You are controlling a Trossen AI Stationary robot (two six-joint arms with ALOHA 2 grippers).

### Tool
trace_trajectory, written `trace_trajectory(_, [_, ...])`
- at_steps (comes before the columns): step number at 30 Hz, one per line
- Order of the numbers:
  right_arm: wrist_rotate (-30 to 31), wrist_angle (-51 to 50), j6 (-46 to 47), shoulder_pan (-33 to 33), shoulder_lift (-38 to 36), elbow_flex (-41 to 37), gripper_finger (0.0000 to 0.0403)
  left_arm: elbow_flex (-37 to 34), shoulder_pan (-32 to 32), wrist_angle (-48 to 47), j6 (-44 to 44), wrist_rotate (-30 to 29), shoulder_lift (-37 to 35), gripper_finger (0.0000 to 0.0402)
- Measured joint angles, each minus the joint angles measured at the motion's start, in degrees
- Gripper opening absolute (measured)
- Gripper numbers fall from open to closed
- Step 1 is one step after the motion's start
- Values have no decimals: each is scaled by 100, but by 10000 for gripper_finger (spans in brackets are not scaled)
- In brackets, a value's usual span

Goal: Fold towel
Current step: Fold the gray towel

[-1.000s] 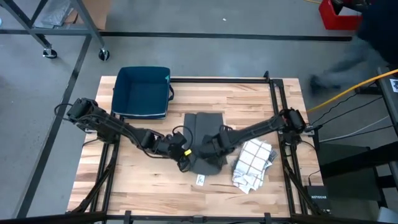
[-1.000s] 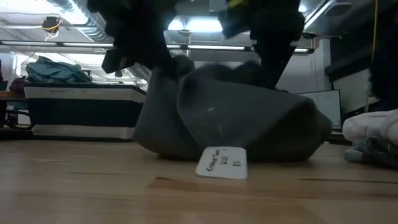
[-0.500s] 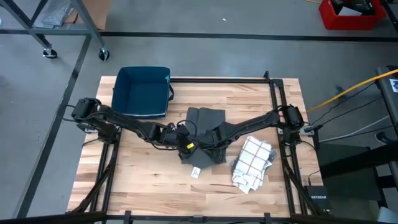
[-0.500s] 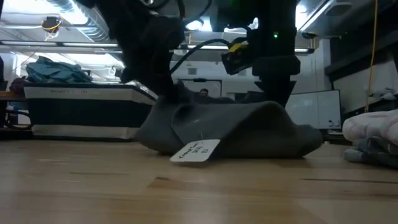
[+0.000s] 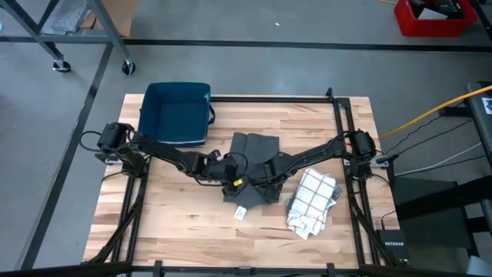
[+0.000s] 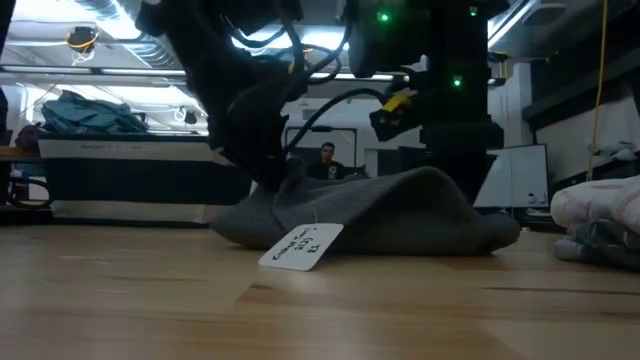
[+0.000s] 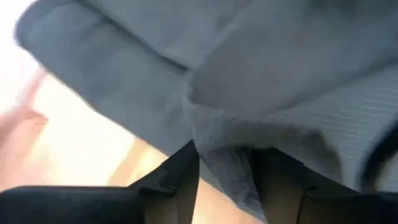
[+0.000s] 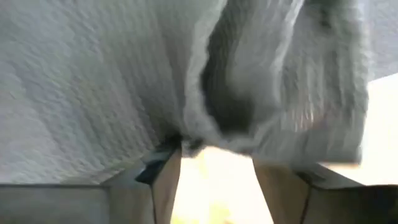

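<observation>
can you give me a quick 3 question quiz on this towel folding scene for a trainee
1. True or false: the dark grey towel lies on the table, not in the blue bin.
2. What lies to the right of the grey towel in the high view? A) a checked white cloth B) a red cup C) a book
3. Fill in: the left gripper and right gripper both sit over the ____.

Key
1. True
2. A, the checked cloth
3. towel
</observation>
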Motion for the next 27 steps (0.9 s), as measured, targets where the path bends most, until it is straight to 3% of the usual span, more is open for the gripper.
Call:
trace_trajectory(7, [459,-691,-21,0,0,-1,217,-4,332,-63,187,-228,0,140])
trace_trajectory(15, [450,-1425,-151,0,0,-1,218,-4,623,-57,333,-213,-363,130])
trace_trajectory(27, [161,-1367,-223,51,-24,489,218,-2,628,-91,1490,-211,-1141,129])
